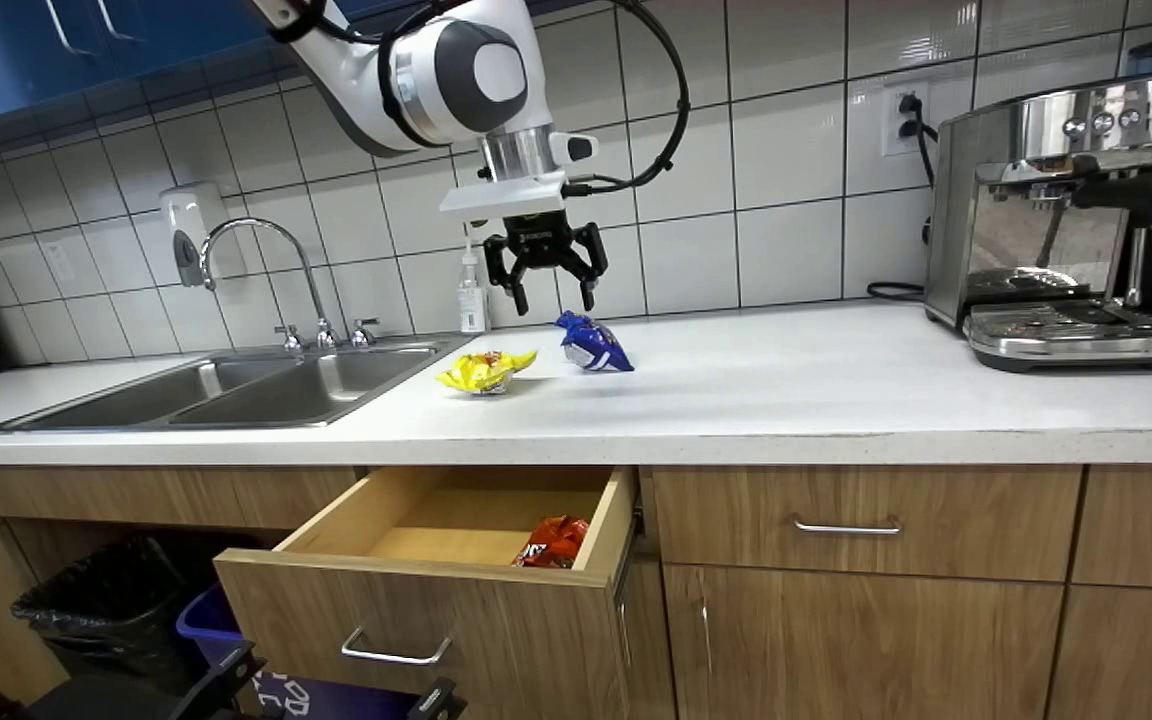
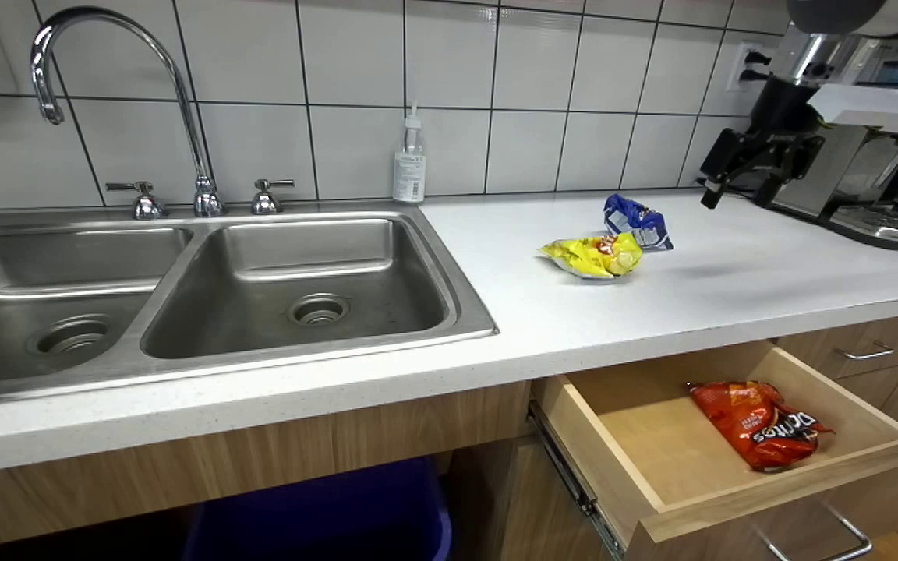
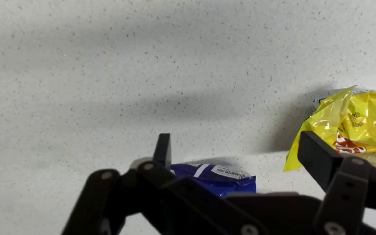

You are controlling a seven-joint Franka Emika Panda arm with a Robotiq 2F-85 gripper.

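Observation:
My gripper [image 1: 554,300] hangs above the white counter, jaws wide apart and nothing between them. Close beneath it, in an exterior view, lies a crumpled blue snack bag [image 1: 593,343]. The wrist view shows that blue bag [image 3: 230,184] partly hidden behind the gripper's linkage. A yellow snack bag [image 3: 370,120] lies past the right-hand finger there, partly covered by it. In both exterior views the yellow bag [image 2: 593,255] rests beside the blue one on the counter. A red Doritos bag [image 2: 757,425] lies inside the pulled-out wooden drawer [image 1: 416,620].
A double steel sink [image 2: 457,312] with a tall faucet [image 1: 311,270] borders the bags on one side. By the tiled wall stands a clear pump bottle [image 2: 410,167]. An espresso machine [image 1: 1066,220] occupies the counter's far end. Below are a black-lined bin [image 1: 116,610] and cabinets.

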